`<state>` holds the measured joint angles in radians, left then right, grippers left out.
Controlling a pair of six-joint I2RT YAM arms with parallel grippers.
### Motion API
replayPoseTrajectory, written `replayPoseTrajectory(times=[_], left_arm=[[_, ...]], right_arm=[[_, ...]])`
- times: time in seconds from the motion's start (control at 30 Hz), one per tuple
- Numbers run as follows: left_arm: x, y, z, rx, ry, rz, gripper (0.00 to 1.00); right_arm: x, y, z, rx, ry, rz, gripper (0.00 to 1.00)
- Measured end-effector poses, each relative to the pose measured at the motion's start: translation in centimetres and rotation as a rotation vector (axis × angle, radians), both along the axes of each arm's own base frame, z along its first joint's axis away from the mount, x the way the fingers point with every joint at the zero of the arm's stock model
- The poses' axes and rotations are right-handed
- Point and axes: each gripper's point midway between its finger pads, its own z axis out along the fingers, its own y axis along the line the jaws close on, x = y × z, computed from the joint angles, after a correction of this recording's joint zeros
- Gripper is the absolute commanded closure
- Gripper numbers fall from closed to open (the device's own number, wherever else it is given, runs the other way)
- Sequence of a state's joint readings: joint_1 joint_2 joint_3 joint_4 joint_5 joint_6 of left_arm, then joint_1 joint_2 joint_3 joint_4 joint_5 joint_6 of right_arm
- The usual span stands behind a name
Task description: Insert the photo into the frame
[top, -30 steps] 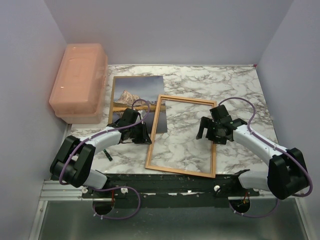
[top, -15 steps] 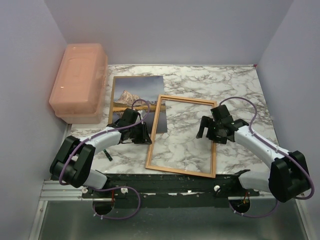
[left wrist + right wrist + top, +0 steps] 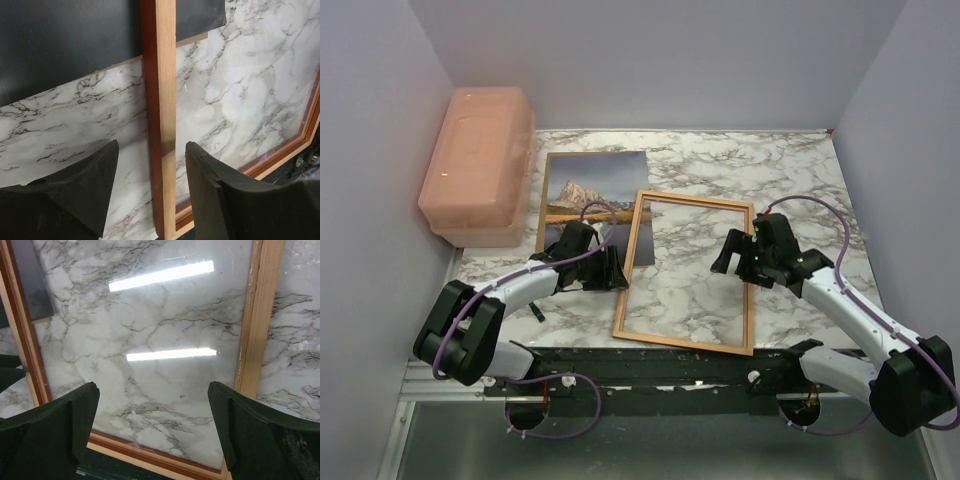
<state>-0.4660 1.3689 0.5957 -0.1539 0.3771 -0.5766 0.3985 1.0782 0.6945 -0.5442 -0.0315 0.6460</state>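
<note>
The frame (image 3: 632,262) lies flat mid-table, light wood side up, with marble showing through its pane (image 3: 150,315). The photo (image 3: 585,190), a mountain over a lake, lies face up to its upper left; its lower right corner is under the frame's left rail. My left gripper (image 3: 612,270) is open and low, its fingers straddling that left rail (image 3: 162,100) with a gap on each side. The photo's dark lower part (image 3: 70,40) is just beyond. My right gripper (image 3: 740,262) is open wide above the pane, by the right rail (image 3: 260,315).
A brown backing board (image 3: 542,200) lies under the photo, its edge showing along the left. A translucent pink lidded box (image 3: 480,165) stands at the far left against the wall. Walls close in the table at the back and on both sides.
My left gripper has stayed by the frame's left rail. My right arm's elbow has swung outward while its gripper stays over the right rail. The frame has shifted slightly right; the photo has not moved.
</note>
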Motion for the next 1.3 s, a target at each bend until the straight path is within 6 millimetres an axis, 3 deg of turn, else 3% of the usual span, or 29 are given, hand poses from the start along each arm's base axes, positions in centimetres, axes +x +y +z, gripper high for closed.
replayPoseTrajectory(times=[0.23,0.5,0.93,1.3], left_arm=[[0.1,-1.1,-0.4,-0.034,0.019,-0.008,0.56],[-0.6,-2.3,-0.9,-0.016,0.034,-0.043,0.78],[-1.0,-5.4,0.5,0.030,0.050,-0.051,0.86],[-1.6,-8.5,0.4,0.002,0.128,0.008,0.86]], right_arm=[[-0.1,1.0,0.8,0.060,-0.009,0.017,0.00],[-0.2,1.7,1.9,0.112,-0.034,0.028,0.00],[-0.3,1.8,3.0,0.133,-0.068,0.030,0.00],[-0.4,1.7,3.5,0.143,-0.086,0.028,0.00]])
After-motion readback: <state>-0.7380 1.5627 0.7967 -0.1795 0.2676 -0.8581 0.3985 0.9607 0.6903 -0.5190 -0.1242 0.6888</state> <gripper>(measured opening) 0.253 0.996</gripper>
